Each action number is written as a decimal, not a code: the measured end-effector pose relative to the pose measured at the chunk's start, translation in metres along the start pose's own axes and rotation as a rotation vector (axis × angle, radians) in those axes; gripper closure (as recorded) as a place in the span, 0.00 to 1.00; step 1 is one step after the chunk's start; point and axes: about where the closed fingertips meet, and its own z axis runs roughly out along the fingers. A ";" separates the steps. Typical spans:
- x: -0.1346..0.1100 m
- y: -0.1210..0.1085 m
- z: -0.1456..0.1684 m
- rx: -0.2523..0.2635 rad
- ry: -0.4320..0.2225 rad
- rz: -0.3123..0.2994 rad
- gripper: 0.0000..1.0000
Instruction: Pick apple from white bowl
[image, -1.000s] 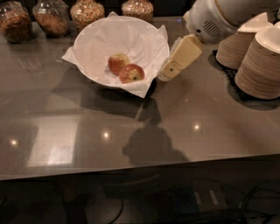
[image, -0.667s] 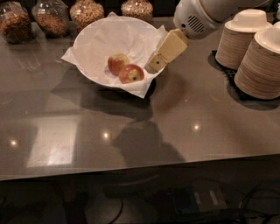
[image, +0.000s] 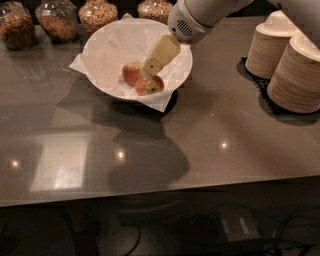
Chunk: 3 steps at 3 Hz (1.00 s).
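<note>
The white bowl (image: 105, 45), lined with crinkled white paper, stands at the back middle of the dark table. Two apples lie in it side by side. The red apple (image: 149, 86) with a yellow-green patch is the right, nearer one. The other apple (image: 131, 73), orange-red with a paler top, lies to its left. My gripper (image: 150, 66) reaches down into the bowl from the upper right. Its cream tip sits just above and between the two apples, close to the top of the red apple. I cannot tell whether it touches either apple.
Several glass jars (image: 99, 14) of grain stand along the back edge behind the bowl. Two tall stacks of tan paper bowls (image: 295, 75) stand on a black mat at the right. The table's front edge (image: 160, 192) runs across the lower part of the view.
My gripper has moved left from outside the bowl's right rim, over the rim and down into the bowl, to just above the apples. The apples and the bowl have not moved.
</note>
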 end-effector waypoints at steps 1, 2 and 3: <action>0.000 0.000 0.000 0.000 0.000 0.000 0.00; 0.003 -0.001 0.006 0.004 -0.007 0.014 0.00; 0.008 -0.003 0.023 0.003 -0.021 0.047 0.00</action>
